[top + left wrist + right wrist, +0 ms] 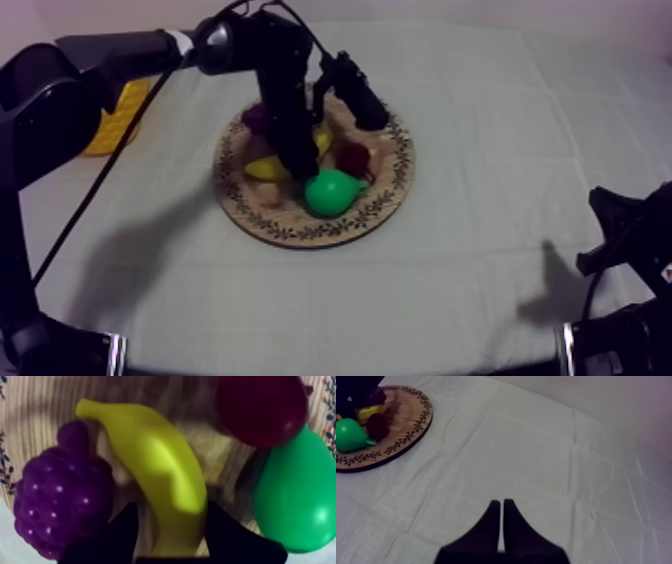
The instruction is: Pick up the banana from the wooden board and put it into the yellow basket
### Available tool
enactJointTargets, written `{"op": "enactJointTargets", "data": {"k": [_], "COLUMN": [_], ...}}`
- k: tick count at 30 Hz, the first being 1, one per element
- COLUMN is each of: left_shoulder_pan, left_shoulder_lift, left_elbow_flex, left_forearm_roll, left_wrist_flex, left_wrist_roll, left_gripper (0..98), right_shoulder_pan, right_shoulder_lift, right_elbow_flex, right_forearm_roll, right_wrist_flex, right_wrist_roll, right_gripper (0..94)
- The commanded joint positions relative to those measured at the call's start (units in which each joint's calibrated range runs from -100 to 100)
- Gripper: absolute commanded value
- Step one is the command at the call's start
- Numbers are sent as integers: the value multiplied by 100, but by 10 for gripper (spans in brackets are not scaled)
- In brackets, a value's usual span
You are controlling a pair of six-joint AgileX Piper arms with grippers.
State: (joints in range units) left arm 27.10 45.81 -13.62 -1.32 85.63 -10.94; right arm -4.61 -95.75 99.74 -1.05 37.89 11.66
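The yellow banana [155, 461] lies on the round wooden board [385, 205], with purple grapes [60, 501] on one side and a green pear [300, 501] on the other. My left gripper [171, 505] is down over the board with its fingers open, one on each side of the banana's middle. A thin gap shows beside one finger. From above, the left gripper [298, 165] hides the banana's [262, 168] middle. My right gripper [502, 521] is shut on nothing above bare cloth, far from the board.
A small red fruit [352, 158] sits on the board next to the pear [330, 192]. The yellow basket [120, 115] stands at the table's left, partly behind my left arm. My right arm [620, 255] rests low at the right edge.
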Motion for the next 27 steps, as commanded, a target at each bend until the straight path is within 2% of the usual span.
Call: {"op": "enactJointTargets", "data": {"k": [1, 6, 9, 17, 27], "left_shoulder_pan": [4, 24, 10, 52, 165], "left_shoulder_lift": [24, -14, -118, -1039, -2765], "left_elbow_flex": [-24, -25, 66, 239, 381], "left_forearm_roll": [27, 53, 64, 11, -271], "left_wrist_flex": [10, -51, -99, -235, -94], "left_wrist_roll": [-25, -23, -10, 3, 156], "left_gripper": [435, 311, 279, 270, 281], "right_shoulder_pan": [2, 2, 2, 2, 2], "right_shoulder_lift": [-1, -1, -1, -1, -1], "right_elbow_flex": [4, 4, 4, 4, 4], "right_forearm_roll": [0, 0, 0, 0, 0], "right_wrist_flex": [2, 2, 2, 2, 2], "right_wrist_roll": [3, 2, 0, 1, -1], "right_gripper": [4, 4, 4, 4, 4]}}
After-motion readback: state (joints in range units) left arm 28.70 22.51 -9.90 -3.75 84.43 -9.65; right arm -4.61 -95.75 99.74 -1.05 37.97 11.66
